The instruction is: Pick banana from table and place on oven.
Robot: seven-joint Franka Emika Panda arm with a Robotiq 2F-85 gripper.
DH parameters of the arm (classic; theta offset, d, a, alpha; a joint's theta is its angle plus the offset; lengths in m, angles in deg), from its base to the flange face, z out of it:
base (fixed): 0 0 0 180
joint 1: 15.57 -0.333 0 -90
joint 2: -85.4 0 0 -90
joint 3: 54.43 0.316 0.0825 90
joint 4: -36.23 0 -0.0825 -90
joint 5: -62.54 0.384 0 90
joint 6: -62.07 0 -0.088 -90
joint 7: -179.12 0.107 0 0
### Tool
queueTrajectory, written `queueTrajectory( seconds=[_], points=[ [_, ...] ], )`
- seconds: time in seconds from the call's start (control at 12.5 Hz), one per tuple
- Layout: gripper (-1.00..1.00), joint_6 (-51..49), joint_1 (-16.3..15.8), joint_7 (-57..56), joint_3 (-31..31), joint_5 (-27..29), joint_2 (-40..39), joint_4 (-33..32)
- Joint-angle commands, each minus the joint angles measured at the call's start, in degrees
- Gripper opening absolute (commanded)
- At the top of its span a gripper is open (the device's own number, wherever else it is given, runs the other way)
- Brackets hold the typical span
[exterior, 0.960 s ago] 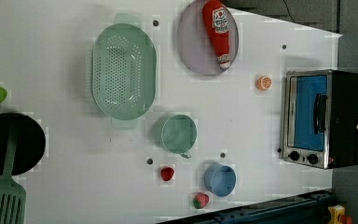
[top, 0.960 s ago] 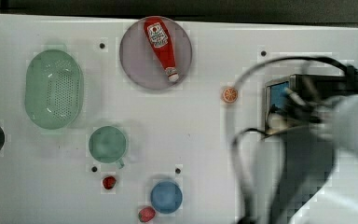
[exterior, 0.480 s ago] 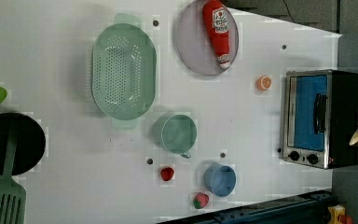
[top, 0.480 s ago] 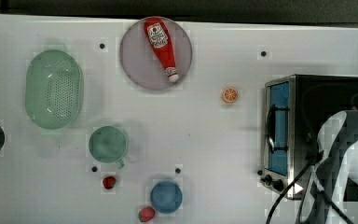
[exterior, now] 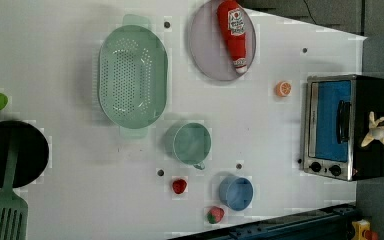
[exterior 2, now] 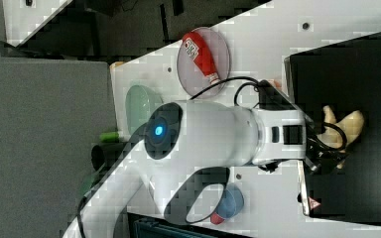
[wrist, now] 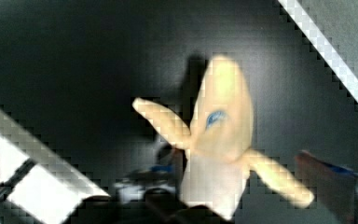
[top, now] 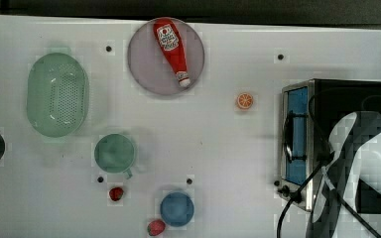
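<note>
Resting now on the oven's [exterior: 372,95] black top, the banana [exterior: 376,131] has moved in from the edge; pincer's [exterior 2: 330,144] opening unclear.

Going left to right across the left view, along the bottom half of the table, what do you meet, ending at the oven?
Black pan → green mug → blue cup → oven → banana, seen over the oven's black top.
</note>
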Motion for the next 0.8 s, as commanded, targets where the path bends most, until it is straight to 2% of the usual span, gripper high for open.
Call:
queueTrajectory(
  seconds=[0.08, 0.4, 0.8],
  points=[
    [1.0, -0.6, -1.7, -3.2, 1.1, 0.8, 3.1, 2.9],
    [1.0, -10.7, -4.9, -1.6, 5.6, 1.0, 9.6, 4.1],
    [1.0, -21.3, -8.8, 27.5, 16.3, 1.1, 21.5, 3.0]
  ],
)
